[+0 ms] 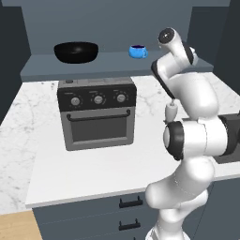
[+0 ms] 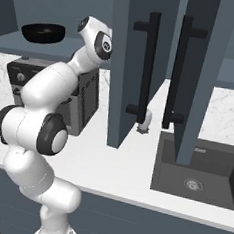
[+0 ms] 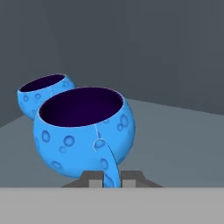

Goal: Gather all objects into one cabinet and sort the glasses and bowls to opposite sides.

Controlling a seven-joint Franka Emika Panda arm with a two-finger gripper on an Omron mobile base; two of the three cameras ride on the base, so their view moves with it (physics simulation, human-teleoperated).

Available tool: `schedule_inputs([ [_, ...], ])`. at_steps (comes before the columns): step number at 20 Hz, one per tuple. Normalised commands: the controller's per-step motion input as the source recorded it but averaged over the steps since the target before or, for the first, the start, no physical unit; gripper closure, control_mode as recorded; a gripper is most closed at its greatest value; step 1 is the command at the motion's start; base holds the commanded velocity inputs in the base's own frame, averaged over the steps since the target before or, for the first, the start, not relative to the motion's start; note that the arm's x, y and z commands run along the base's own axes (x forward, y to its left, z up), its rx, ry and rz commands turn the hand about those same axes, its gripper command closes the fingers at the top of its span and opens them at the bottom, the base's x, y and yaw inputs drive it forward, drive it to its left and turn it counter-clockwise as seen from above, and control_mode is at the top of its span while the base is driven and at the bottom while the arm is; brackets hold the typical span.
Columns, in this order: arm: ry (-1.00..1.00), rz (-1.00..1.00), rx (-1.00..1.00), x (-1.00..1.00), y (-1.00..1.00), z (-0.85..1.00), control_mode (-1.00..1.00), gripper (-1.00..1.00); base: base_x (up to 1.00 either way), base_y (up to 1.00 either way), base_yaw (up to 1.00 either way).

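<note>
In the hand view my gripper [image 3: 109, 177] is shut on the handle of a bright-blue cup [image 3: 83, 131], which stands upright low over the cabinet's shelf floor [image 3: 175, 131]. A second blue cup [image 3: 41, 94] sits just behind it to the left, close by. In the left base view one blue cup [image 1: 138, 51] stands on the cabinet shelf [image 1: 112, 63], right of the wide black bowl [image 1: 76, 51], with my hand reaching in from the right. The bowl [image 2: 43, 32] also shows at the shelf's far left in the right base view.
A grey countertop oven [image 1: 97, 112] stands on the marble counter [image 1: 93, 173] under the shelf. A pale soap bottle [image 2: 146, 119] stands by the sink [image 2: 199, 171]. Open cabinet doors with long black bar handles [image 2: 148, 66] hang to the right of my arm.
</note>
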Motion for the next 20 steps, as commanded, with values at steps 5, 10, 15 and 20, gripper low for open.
schedule_inputs([
  [5,0.00,0.00,0.00,0.15,-0.22,-0.01,-1.00,1.00,0.00,0.00,0.00],
  [10,0.00,0.00,0.00,0.00,-0.04,-0.07,-1.00,1.00,0.00,0.00,0.00],
  [15,0.02,0.00,0.00,0.00,0.00,-0.14,-1.00,1.00,0.00,0.00,0.00],
  [20,0.03,0.00,0.00,0.00,0.00,-0.13,-1.00,1.00,0.00,0.00,0.00],
])
